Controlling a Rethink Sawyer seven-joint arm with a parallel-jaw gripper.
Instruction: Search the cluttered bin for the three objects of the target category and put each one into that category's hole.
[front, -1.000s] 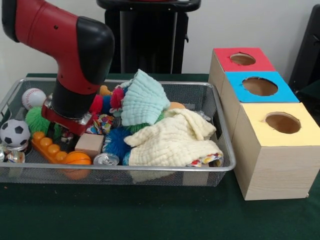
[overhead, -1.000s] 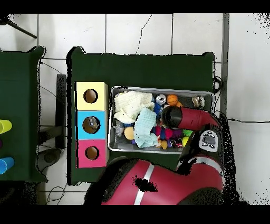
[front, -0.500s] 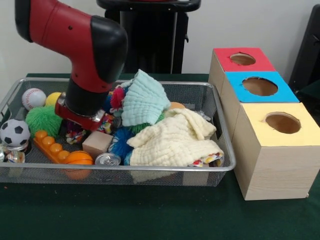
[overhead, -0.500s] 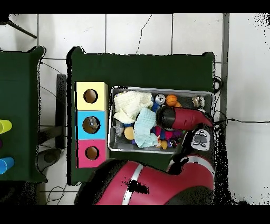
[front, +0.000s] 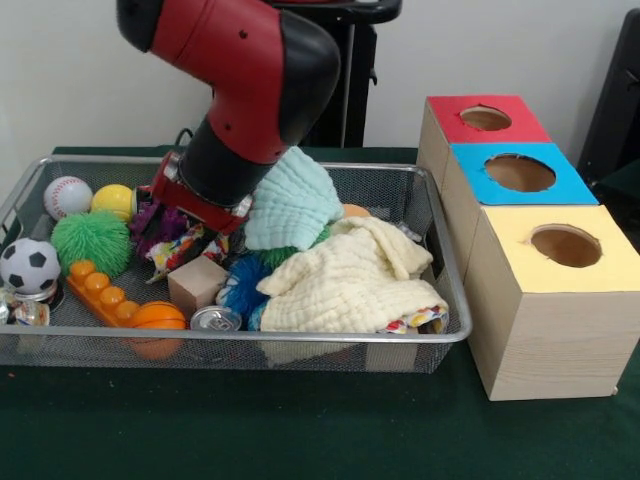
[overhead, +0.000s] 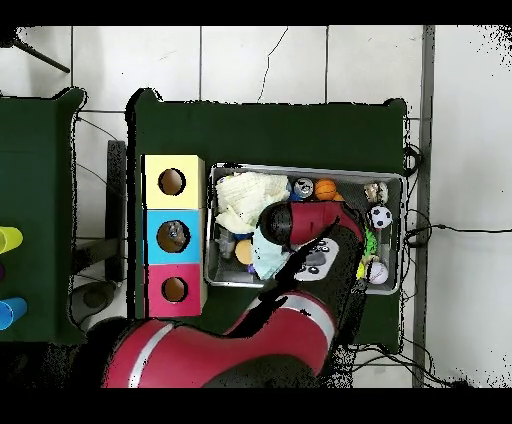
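Note:
The silver wire-mesh basket (front: 440, 335) lies on the green table, full of toys; it also shows in the overhead view (overhead: 305, 168). A crinkled clear shiny thing (front: 20, 312), perhaps a crushed bottle, lies in its front left corner; I see no blue label on it. No other bottle shows. My gripper (front: 192, 232) hangs under the red and black wrist, low among colourful toys left of the mint cloth (front: 290, 200). The wrist hides it in the overhead view. Three boxes with holes stand right of the basket: red (front: 485, 118), blue (front: 519, 172), yellow (front: 565, 245).
A cream cloth (front: 345, 285) covers the basket's right half. A silver can (front: 213, 320), wooden block (front: 195, 283), orange balls (front: 155, 315), green spiky ball (front: 90, 240), soccer ball (front: 28, 265), baseball (front: 66, 196) and yellow ball (front: 115, 200) lie on the left.
The arm has swung from the basket's left part toward its middle and risen a little in the front view. The green spiky ball and the yellow ball are now uncovered.

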